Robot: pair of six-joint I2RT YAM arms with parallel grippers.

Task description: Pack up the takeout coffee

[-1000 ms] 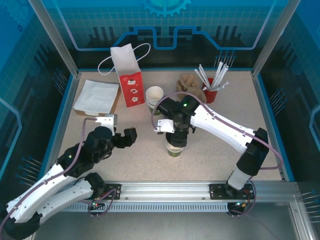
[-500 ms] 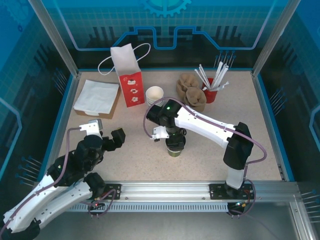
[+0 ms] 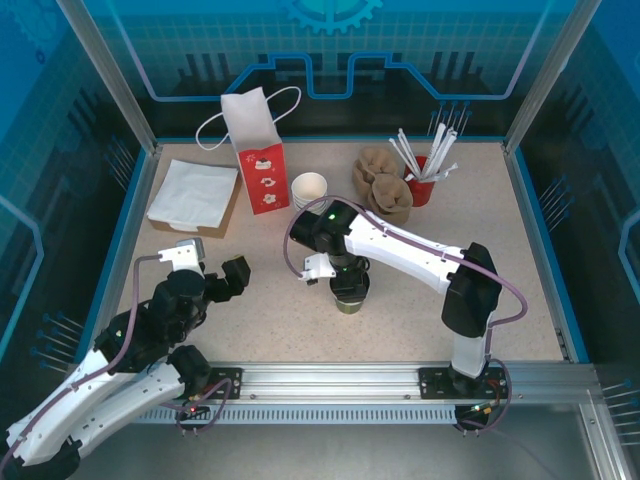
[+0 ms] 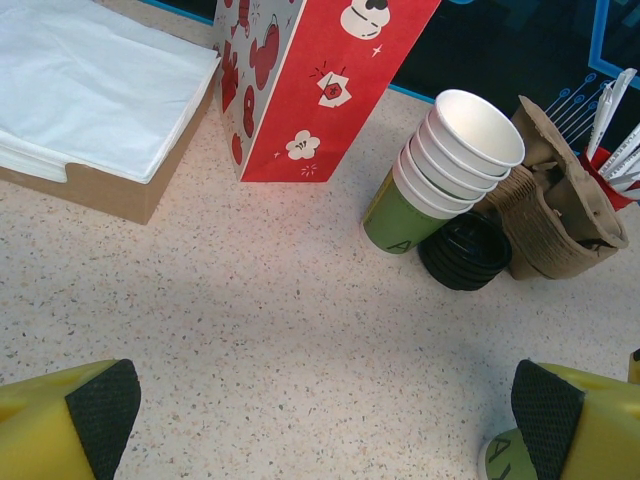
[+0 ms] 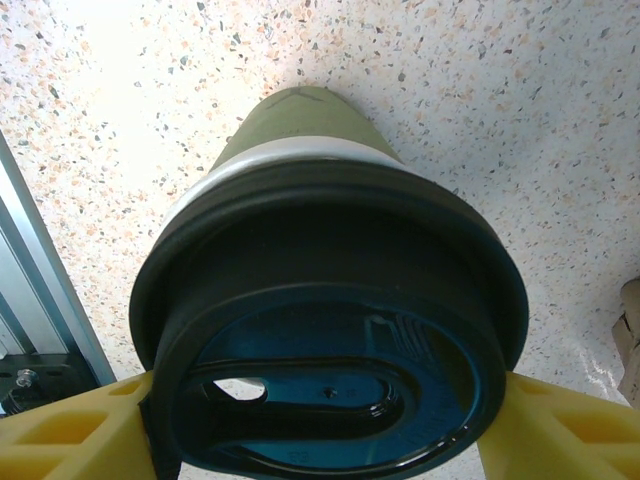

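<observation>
Speckled beige tabletop (image 3: 270, 335). Far left is a cardboard tray of white napkins (image 3: 192, 195), then rightward a red paper bag (image 3: 264, 170), stacked white-rimmed green cups (image 3: 309, 189), brown cardboard carriers (image 3: 385, 192) and a red straw cup (image 3: 421, 190). At centre stands a black-lidded olive-green paper cup (image 3: 348, 304).

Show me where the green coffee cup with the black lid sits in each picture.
Top external: the takeout coffee stands mid-table, beneath the right gripper.
Left wrist: a green sliver at the bottom edge, right of centre, probably it.
Right wrist: picture centre, lid nearest, between the yellow fingers.
Shared landmark: the speckled table.
</observation>
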